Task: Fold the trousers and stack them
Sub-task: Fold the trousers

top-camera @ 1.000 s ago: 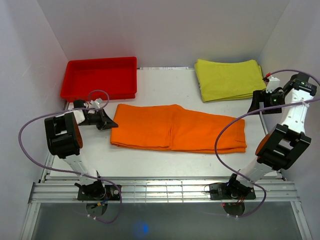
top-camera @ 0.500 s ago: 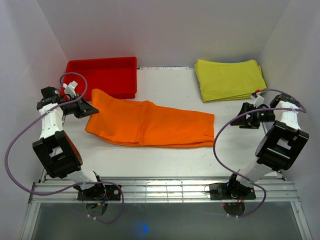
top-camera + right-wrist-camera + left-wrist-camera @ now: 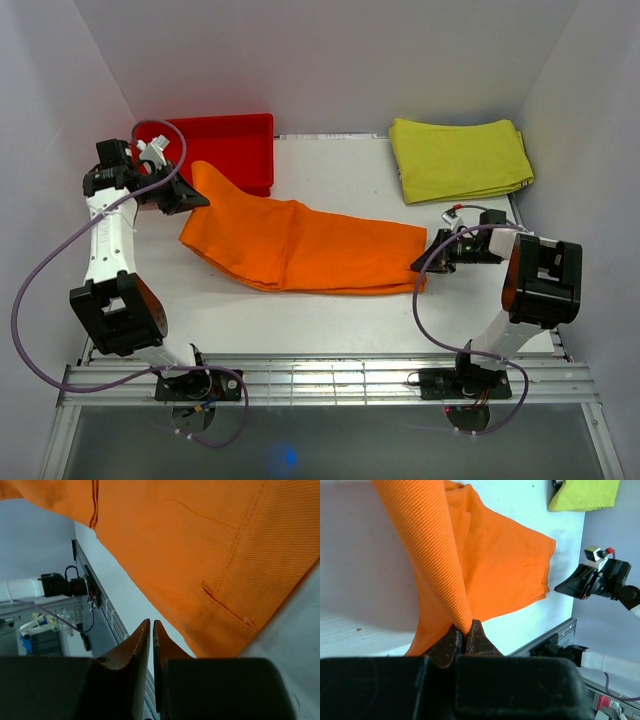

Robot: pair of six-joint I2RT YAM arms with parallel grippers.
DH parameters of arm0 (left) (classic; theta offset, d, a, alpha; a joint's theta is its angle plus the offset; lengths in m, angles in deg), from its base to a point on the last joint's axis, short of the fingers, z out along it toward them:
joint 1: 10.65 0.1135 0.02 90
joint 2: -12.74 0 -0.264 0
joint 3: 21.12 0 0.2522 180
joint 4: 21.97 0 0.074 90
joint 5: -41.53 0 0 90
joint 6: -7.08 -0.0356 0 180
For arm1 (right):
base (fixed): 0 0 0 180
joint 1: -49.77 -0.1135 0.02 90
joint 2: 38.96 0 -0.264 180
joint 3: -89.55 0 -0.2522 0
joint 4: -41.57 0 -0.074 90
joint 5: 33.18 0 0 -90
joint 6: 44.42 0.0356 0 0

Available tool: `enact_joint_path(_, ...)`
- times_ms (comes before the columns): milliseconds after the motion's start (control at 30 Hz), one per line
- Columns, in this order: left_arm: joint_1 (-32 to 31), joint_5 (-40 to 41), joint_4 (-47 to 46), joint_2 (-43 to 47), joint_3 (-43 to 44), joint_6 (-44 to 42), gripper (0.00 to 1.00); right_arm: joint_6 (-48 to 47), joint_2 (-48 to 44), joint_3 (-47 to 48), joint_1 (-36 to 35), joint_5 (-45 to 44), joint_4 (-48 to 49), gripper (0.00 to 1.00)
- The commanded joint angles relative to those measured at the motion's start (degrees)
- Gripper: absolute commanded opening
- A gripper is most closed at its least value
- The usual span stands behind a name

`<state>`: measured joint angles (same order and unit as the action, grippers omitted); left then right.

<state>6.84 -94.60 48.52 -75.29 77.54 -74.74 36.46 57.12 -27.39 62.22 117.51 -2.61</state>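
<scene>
The orange trousers (image 3: 310, 250) lie folded lengthwise across the table, their left end lifted and pulled toward the back left. My left gripper (image 3: 195, 203) is shut on that raised end; in the left wrist view the fabric (image 3: 495, 555) rises straight out of the pinched fingertips of the gripper (image 3: 465, 630). My right gripper (image 3: 425, 262) sits low at the trousers' right end. In the right wrist view its jaws (image 3: 151, 625) stand together with only a thin slit, and the cloth's hem corner (image 3: 200, 540) lies just beside them, not between them.
A red tray (image 3: 230, 140) stands at the back left, right behind the lifted cloth. A folded yellow-green cloth (image 3: 460, 158) lies at the back right. White walls close in on three sides; a metal rail (image 3: 320, 380) runs along the near edge.
The left gripper has carried the trousers' left end up and back toward the tray, dragging the trousers left. The right arm has swung down to their right end and its jaws have closed.
</scene>
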Motion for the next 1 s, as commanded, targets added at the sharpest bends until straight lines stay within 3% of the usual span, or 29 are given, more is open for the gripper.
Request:
enact_joint_path(0,-2.5,3.1,0.9,0.6,7.2,4.9,0.00,9.8,3.1,-3.5,-2.2,-2.1,15.4,0.08)
enact_joint_path(167,-12.8,14.4,1.8,0.4,12.5,8.1,0.00,17.0,10.8,-4.0,-2.9,-4.9,21.5,0.08)
enact_joint_path(367,-20.9,18.9,0.5,-1.7,18.0,10.9,0.00,21.2,15.0,-0.7,-9.0,-5.8,25.0,0.08)
enact_joint_path(633,-34.4,18.4,-3.4,-8.6,25.2,13.3,0.00,25.3,18.3,-0.7,-14.5,-4.8,29.5,0.08)
enact_joint_path(967,-47.5,14.4,-19.4,-16.7,19.3,25.5,0.00,26.4,17.9,-1.6,-15.4,-4.6,32.3,0.08)
